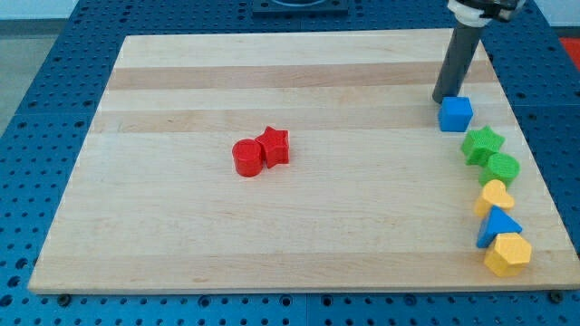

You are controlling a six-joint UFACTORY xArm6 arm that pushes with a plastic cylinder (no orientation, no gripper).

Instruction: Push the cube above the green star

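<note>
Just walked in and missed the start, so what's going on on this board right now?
A robot arm's rod has my tip right beside the blue cube, at its upper left. The cube already sits just above the green star, at the board's right edge. Other blocks line up below the star, and two red blocks sit mid-board.

Blue cube point(456, 113) sits just above green star point(483, 144).

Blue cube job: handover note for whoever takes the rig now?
My tip: at the upper-left edge of the blue cube, touching or nearly so.
Blue cube: near the board's right edge, just above the green star in the view, a small gap between them.
Done: cube already sits above the star.
Left: likely nothing; check placement, then back the tip off.
</note>
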